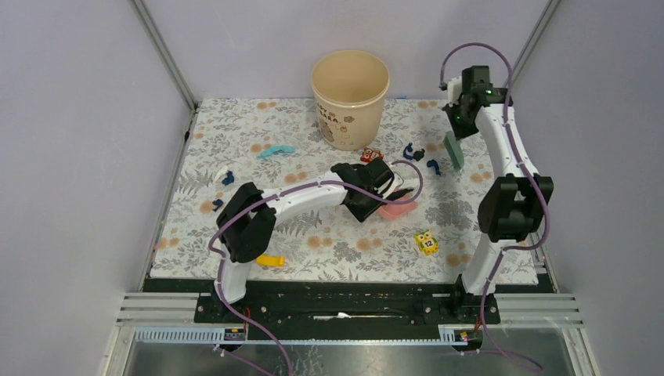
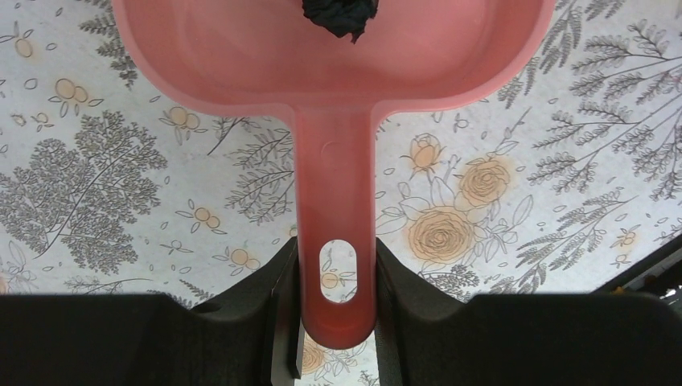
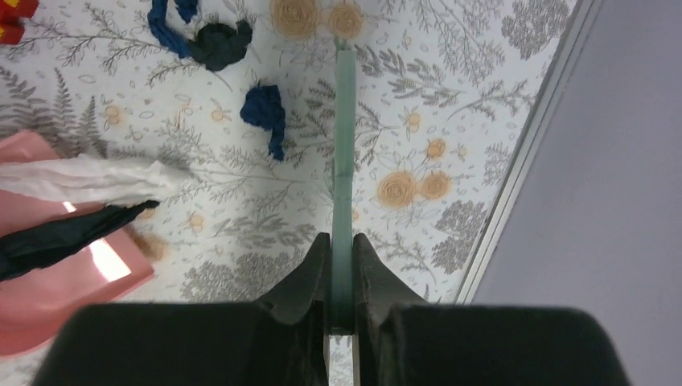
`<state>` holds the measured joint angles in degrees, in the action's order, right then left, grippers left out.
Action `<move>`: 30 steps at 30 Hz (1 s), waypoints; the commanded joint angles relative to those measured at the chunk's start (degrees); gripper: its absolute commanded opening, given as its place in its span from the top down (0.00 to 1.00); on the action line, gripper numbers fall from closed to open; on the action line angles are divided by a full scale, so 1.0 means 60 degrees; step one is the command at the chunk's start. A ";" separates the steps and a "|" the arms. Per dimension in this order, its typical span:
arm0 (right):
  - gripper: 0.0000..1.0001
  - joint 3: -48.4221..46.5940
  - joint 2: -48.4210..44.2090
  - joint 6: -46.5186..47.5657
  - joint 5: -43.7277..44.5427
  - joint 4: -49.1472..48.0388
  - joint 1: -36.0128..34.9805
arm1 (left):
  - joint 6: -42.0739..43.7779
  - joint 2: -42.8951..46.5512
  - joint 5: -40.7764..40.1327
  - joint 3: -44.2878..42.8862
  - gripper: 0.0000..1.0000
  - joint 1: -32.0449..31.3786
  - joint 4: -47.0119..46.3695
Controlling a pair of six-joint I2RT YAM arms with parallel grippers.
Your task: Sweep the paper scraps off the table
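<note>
Neighbouring the paper scraps (image 1: pixel 409 150): red cube (image 1: pixel 371 155), bucket (image 1: pixel 350 98).

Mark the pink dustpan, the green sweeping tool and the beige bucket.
pink dustpan (image 2: pixel 336 193), left wrist view, on its handle.
green sweeping tool (image 3: pixel 344 161), right wrist view, on its thin edge.
beige bucket (image 1: pixel 350 117), top external view, on its front wall.
</note>
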<state>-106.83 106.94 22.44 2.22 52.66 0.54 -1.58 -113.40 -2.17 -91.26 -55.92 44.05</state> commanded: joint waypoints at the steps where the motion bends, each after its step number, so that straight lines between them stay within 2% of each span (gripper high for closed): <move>1: 1.00 -0.0161 0.0305 0.0428 0.0970 -0.0807 -0.0815 | -0.0084 0.0232 -0.0014 -0.0083 1.00 0.0197 -0.0076; 4: 1.00 -0.0013 0.0436 0.0184 0.0608 -0.0518 -0.1362 | -0.0102 0.0085 0.0200 -0.0116 1.00 0.0245 -0.0060; 9: 1.00 0.0795 0.0030 -0.0737 -0.1360 0.0307 -0.2158 | -0.0109 -0.0070 0.0194 -0.0165 1.00 0.0315 -0.0066; 14: 1.00 0.1679 -0.0793 -0.1140 -0.2685 0.0939 -0.2735 | -0.0168 -0.0346 0.0095 -0.0260 1.00 0.0340 -0.0063; 21: 1.00 0.1361 -0.1577 -0.1406 -0.4922 0.2324 -0.2858 | -0.0284 -0.0386 0.0051 -0.0333 1.00 0.0341 -0.0077; 25: 1.00 0.1119 -0.1926 -0.1422 -0.4846 0.2530 -0.2860 | -0.0292 -0.0249 -0.0115 -0.0243 1.00 0.0333 -0.0162; 30: 1.00 0.0790 -0.2267 -0.1118 -0.3166 0.2306 -0.2858 | -0.0253 0.0132 -0.0328 -0.0046 1.00 0.0339 -0.0382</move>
<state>-98.06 97.71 15.79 -20.34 64.51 -16.01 -2.63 -116.38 -1.91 -91.29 -54.26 44.18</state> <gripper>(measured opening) 0.114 0.353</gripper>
